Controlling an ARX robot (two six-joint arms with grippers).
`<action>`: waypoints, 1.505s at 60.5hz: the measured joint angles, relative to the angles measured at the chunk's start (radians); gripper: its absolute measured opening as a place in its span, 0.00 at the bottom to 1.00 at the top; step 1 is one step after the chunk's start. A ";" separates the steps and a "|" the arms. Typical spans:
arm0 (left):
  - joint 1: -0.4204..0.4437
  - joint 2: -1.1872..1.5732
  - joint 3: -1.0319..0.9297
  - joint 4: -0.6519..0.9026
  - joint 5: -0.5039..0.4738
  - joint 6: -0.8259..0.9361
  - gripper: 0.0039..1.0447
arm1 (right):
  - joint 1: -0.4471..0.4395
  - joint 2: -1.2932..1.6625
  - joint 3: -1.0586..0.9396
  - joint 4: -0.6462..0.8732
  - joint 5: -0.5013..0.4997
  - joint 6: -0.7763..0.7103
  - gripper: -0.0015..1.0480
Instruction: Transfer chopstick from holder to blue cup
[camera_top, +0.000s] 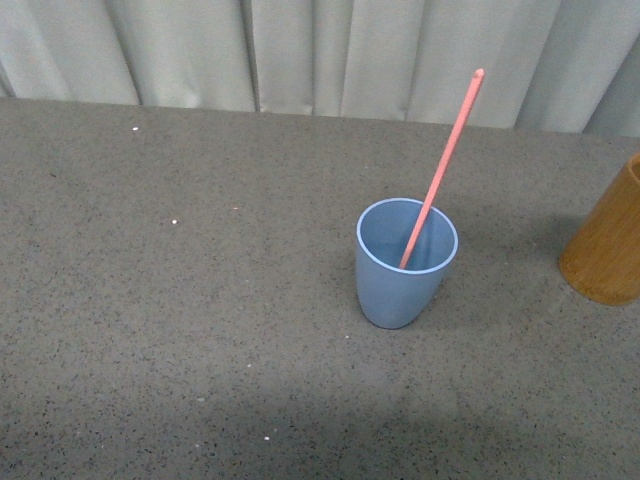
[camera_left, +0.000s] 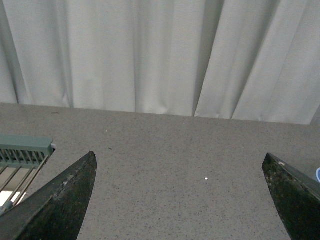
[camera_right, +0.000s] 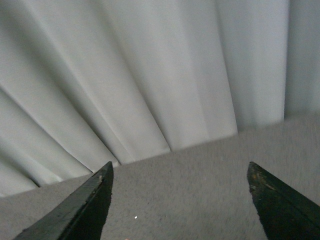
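In the front view the light blue cup (camera_top: 405, 263) stands upright near the table's middle. One pink-red chopstick (camera_top: 443, 163) rests inside it, leaning up and to the right past the rim. The orange-brown holder (camera_top: 610, 240) is cut off by the right edge; its inside is out of view. Neither arm appears in the front view. My left gripper (camera_left: 180, 175) is open over bare grey tabletop, facing the curtain. My right gripper (camera_right: 180, 185) is open too, with only table and curtain between its fingers.
A grey speckled table (camera_top: 180, 330) runs back to a pale pleated curtain (camera_top: 320, 50). In the left wrist view a green slatted rack (camera_left: 22, 152) lies at one side, and a sliver of pale blue rim (camera_left: 317, 174) shows at the other.
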 joint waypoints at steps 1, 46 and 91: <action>0.000 0.000 0.000 0.000 -0.002 0.000 0.94 | -0.003 -0.022 -0.032 0.037 -0.012 -0.052 0.65; 0.000 0.000 0.000 0.000 0.002 0.000 0.94 | -0.019 -1.380 -0.536 -0.767 -0.015 -0.309 0.01; 0.000 0.000 0.000 0.000 0.002 0.000 0.94 | -0.300 -1.467 -0.584 -0.801 -0.287 -0.311 0.15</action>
